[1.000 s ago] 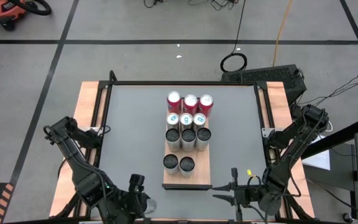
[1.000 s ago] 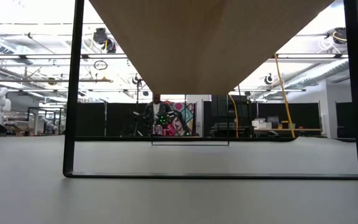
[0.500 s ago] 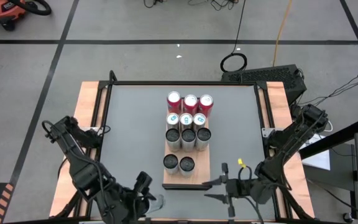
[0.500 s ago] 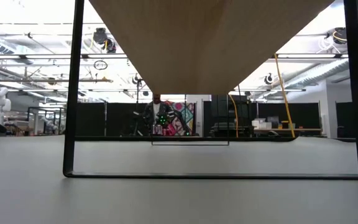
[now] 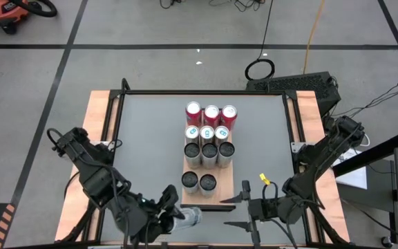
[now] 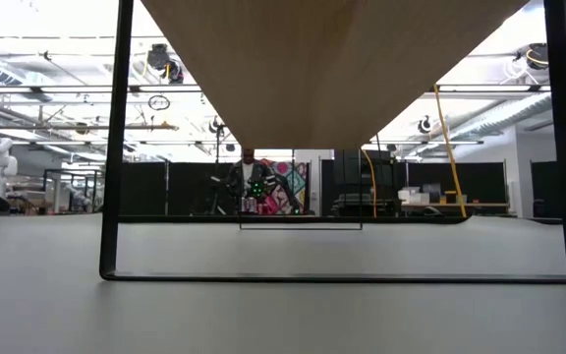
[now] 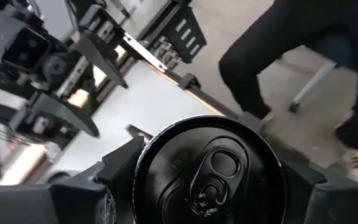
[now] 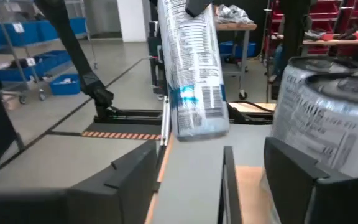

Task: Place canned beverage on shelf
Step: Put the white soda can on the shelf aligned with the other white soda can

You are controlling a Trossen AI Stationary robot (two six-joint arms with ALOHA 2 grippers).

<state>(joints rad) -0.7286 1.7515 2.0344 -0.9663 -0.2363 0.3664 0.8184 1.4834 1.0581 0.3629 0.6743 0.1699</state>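
**A new can comes in at the lower edge, held on its side**

In the high view, the left gripper [image 5: 166, 220] is at the bottom of the frame, a little left of centre. It is closed around a silver can [image 5: 187, 218] which lies horizontal, its end pointing right toward the near end of the shelf [image 5: 221, 196]. In the left wrist view the dark lid of this can [image 7: 209, 174] fills the lower middle, with one finger pressing on each side. I judge that the can is carried sideways only for transport, and that it must be turned upright before it can stand on the board.

The right gripper [image 5: 239, 211] is at the bottom of the frame, right of centre, just beside the near right corner of the shelf. Its fingers are spread apart and hold nothing. The right wrist view shows the carried can [image 8: 191, 68] hanging in front of it. Probably this arm is ready to help or to receive the can.

The shelf lies lengthwise in the middle of the grey table [image 5: 150, 138]. Eleven cans already stand on it in rows: three red ones [image 5: 211, 114] at the far end, and two dark-topped ones [image 5: 198, 182] nearest. A bare place stays beside those two, and the near end is free.

Around the table is grey floor with dark lines and cables. A person's dark legs [image 7: 272, 56] show in the left wrist view.
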